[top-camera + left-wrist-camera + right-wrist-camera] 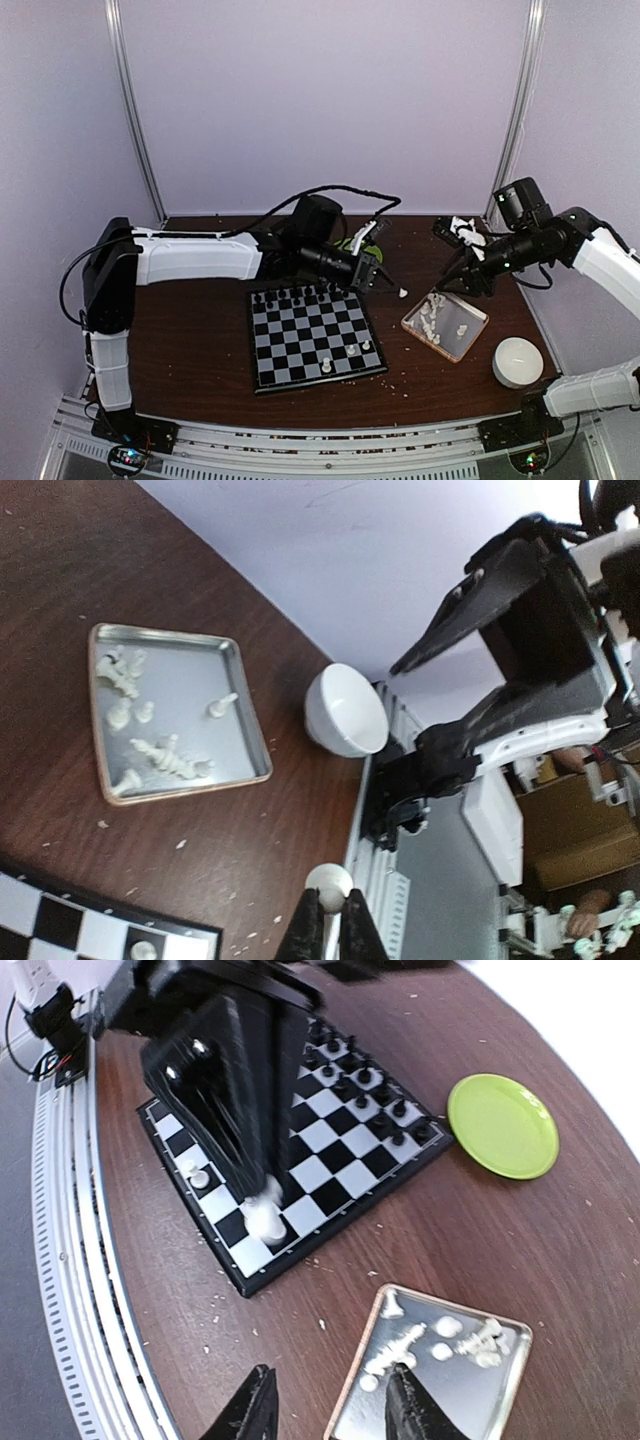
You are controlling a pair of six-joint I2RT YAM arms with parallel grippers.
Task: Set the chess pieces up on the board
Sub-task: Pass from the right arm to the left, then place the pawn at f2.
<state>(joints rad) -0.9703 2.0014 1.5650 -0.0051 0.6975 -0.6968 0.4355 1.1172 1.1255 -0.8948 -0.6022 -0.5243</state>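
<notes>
left gripper point(329, 908) fingers pinching one white chess piece point(328, 880), held in the air, probably just off the far right corner of the board point(315, 335). right gripper point(332, 1410) fingers spread, empty, over the tray point(480, 1410) of loose white pieces point(440, 1345). three white pieces point(353, 350) stand on the board's near rows.

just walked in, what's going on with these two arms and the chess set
The two arms are moving white chess pieces from a tray onto the board. The left gripper is shut on one white piece, held in the air between board and tray. The right gripper hovers open and empty over the tray's edge. Three placed pieces stand on the board's near right squares, and the black pieces line its far side.
</notes>
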